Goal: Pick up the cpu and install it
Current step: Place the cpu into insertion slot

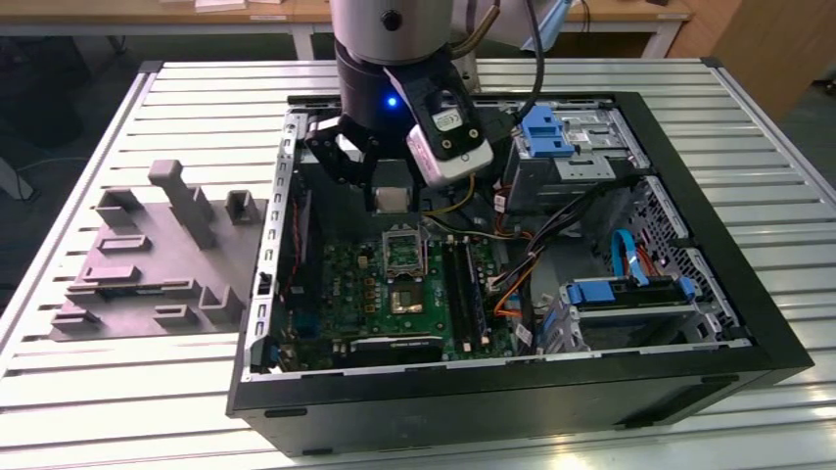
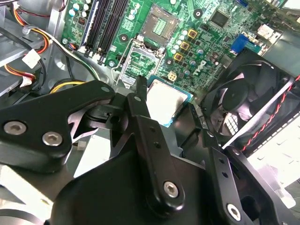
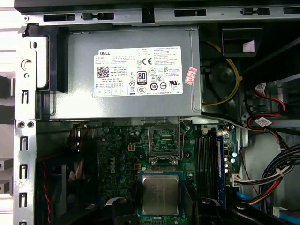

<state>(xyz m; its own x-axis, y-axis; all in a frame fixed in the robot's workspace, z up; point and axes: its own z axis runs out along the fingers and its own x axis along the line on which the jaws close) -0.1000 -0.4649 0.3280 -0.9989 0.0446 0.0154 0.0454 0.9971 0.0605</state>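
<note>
Cpu (image 3: 161, 194) hangs clamped in the hand (image 3: 161, 212) above the motherboard (image 3: 122, 159).

a robotics lab bench set up for computer assembly

a robot arm (image 1: 392, 39) reaches over a table (image 1: 117, 392) of bare aluminium slats, where an open desktop computer case (image 1: 770, 333) lies with its motherboard (image 1: 379, 284) and cables (image 1: 523, 264) exposed; the gripper (image 1: 388, 181) holds the cpu (image 1: 392, 201) above the board. just beside the case, on the exterior view's left, sits a grey moulded fixture block (image 1: 144, 274) with posts and slots. wooden desks (image 1: 157, 12) line the back.
</note>
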